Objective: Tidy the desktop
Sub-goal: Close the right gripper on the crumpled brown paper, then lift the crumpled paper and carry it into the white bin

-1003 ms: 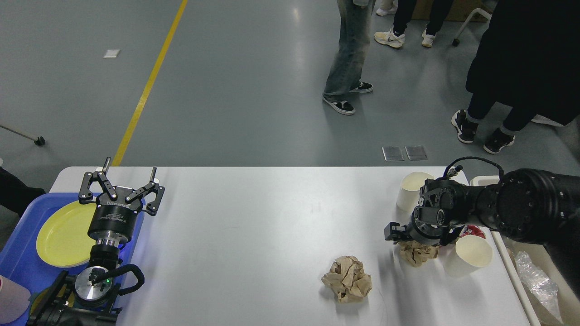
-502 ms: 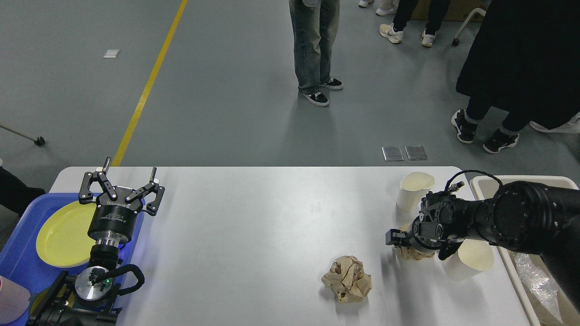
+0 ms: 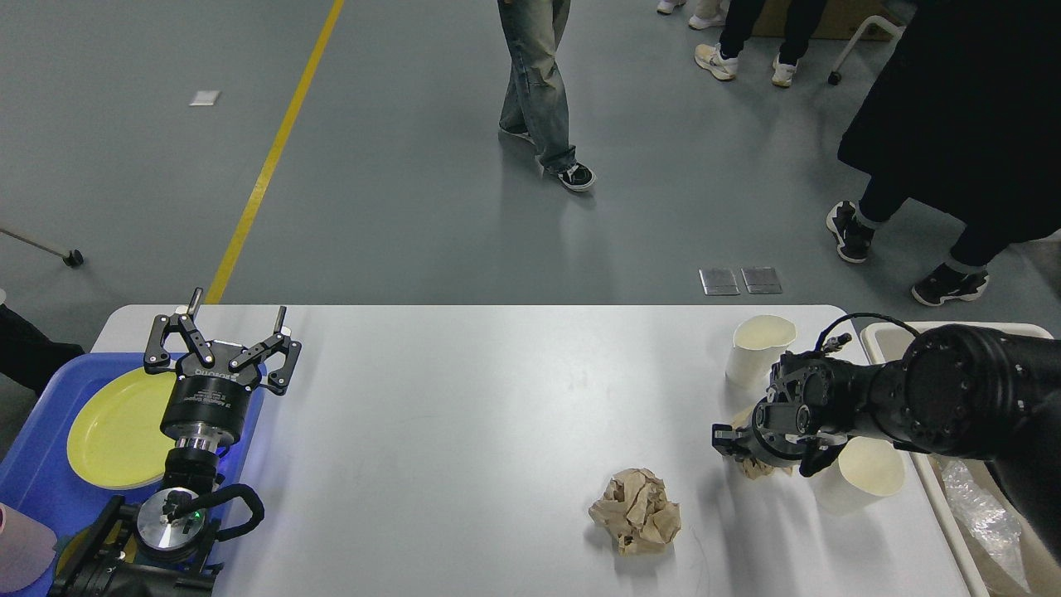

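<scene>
Tidy is roughly partway: desktop (image 3: 464, 431) is mostly bare but trash remains on its right side.

Near to far:
- Paper ball (image 3: 635, 521) sits loose near the front edge, right of centre, nothing touching it.
- Tipped cup (image 3: 862, 477) lies on its side at the right edge, mouth toward camera.
- Second paper wad (image 3: 753, 468) sits just left of that cup, mostly hidden under the right gripper (image 3: 758, 448).
- Upright cup (image 3: 756, 348) stands at the far right.
- Bin (image 3: 953, 506) off the right edge already has clear plastic in it. Blue tray (image 3: 37, 473) at the left holds a yellow plate (image 3: 116, 427).

Arms: right arm reaches in low from the right, wrist bent down, gripper on top of the wad. Fingers are dark and end-on, so I can't tell whether it's clamped on the paper or just around it. Left gripper (image 3: 236, 327) points up over the tray's right edge, fingers spread, holding nothing.

Left, by my read: both wads, two cups and a red can.
</scene>
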